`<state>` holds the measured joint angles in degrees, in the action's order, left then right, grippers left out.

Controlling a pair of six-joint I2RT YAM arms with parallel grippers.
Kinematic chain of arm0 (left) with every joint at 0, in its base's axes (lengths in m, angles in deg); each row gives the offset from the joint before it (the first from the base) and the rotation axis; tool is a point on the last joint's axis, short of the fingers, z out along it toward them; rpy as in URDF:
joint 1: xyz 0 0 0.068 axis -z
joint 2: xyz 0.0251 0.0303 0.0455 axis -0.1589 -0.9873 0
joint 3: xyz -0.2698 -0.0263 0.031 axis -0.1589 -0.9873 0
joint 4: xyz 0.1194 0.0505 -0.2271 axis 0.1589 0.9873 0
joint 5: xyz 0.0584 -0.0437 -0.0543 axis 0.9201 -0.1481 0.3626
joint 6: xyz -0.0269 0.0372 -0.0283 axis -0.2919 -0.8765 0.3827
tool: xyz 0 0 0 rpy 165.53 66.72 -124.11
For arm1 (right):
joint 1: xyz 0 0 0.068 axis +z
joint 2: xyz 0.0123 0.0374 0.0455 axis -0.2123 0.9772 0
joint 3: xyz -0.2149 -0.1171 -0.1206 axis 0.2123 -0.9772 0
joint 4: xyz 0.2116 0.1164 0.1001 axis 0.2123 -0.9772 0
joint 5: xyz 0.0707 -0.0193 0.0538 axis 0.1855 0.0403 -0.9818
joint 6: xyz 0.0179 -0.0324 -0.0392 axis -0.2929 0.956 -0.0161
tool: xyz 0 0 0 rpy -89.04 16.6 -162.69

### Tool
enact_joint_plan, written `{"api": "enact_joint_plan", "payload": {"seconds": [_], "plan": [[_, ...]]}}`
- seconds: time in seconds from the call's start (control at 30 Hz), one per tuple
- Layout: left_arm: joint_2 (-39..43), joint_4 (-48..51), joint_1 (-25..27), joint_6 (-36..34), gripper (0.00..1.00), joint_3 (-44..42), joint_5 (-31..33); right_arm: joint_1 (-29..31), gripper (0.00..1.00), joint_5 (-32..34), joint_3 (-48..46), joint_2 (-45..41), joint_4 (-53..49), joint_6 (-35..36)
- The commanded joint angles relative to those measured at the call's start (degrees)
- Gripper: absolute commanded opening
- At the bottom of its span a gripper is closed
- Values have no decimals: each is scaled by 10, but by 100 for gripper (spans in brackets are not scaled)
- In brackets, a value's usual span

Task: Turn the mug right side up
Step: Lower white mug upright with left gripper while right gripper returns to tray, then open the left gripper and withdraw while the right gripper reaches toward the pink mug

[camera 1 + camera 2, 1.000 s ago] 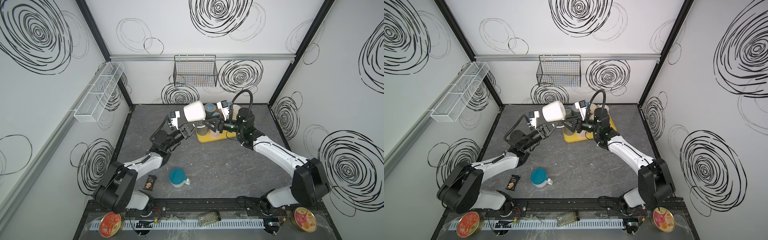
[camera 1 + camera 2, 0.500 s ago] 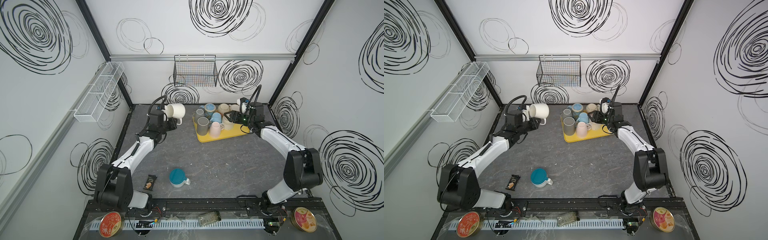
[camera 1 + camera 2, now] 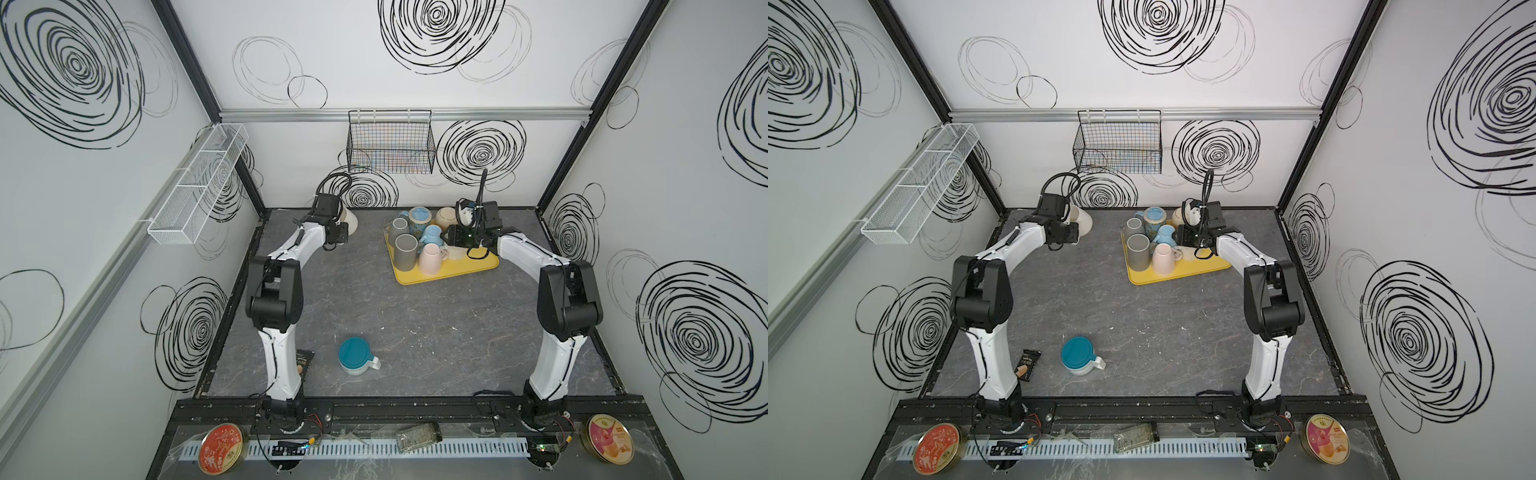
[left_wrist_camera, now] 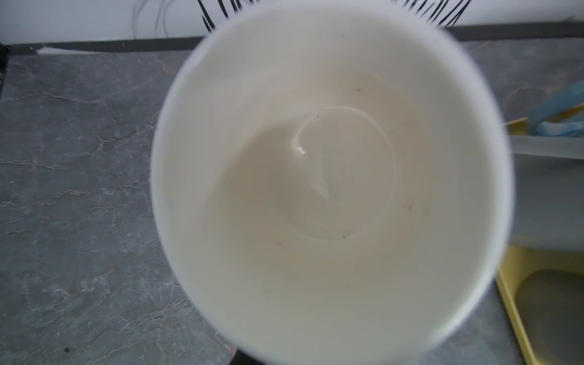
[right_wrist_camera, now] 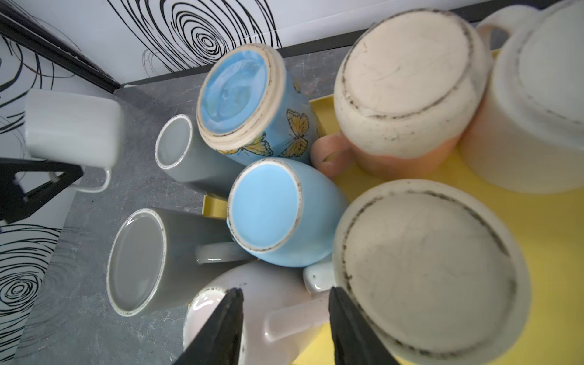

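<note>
Left end effector (image 3: 340, 230): clamping on the handle of the white ceramic mug (image 5: 72, 126) and holding it near the back-left corner of the grey stone-patterned worktop (image 3: 415, 324), well apart from the tray.
Mug attitude: the mouth is facing up toward the left wrist camera, somewhat tilted. I cannot tell whether the base is touching the worktop.
Risk, left side: the grip on the handle alone is leaving the body free to swing. Letting go while the mug is leaning could be sending it onto its side, or rolling it against the back wall.
Right end effector (image 5: 286, 290): the jaws are standing apart, hovering near the handle of the pale pink mug (image 3: 431, 258), which is sitting upside down on the yellow plastic tray (image 3: 449, 272). It is holding nothing.
Risk, right side: one finger is working just beside the large cream mug (image 5: 426, 271), so closing or lifting here could be nudging the neighbouring mugs.
Crowding on the tray: two grey mugs (image 3: 405, 251), a light blue mug (image 5: 268, 211), a butterfly-printed blue mug (image 5: 246, 104) and further cream mugs are standing packed together, bases up.
Elsewhere: a teal-topped white mug (image 3: 355, 355) and a small dark packet (image 3: 305, 361) are lying near the front, the packet right beside the left arm.
In the way: nothing is showing beside the white ceramic mug except bare worktop, with the tray edge off to one side.
</note>
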<state>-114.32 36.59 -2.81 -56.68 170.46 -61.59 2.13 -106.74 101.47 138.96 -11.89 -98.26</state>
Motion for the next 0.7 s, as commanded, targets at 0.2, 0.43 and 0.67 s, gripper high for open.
{"api": "enact_joint_plan", "payload": {"seconds": [0.2,0.43,0.67], "plan": [[-133,74,-16,-36,0,211,29,15,42,26,66,61,-61,35],[-179,84,-27,-57,0,275,77,23,40,31,75,76,-81,49],[-202,93,-37,-113,0,295,116,26,39,30,74,78,-110,49]]}}
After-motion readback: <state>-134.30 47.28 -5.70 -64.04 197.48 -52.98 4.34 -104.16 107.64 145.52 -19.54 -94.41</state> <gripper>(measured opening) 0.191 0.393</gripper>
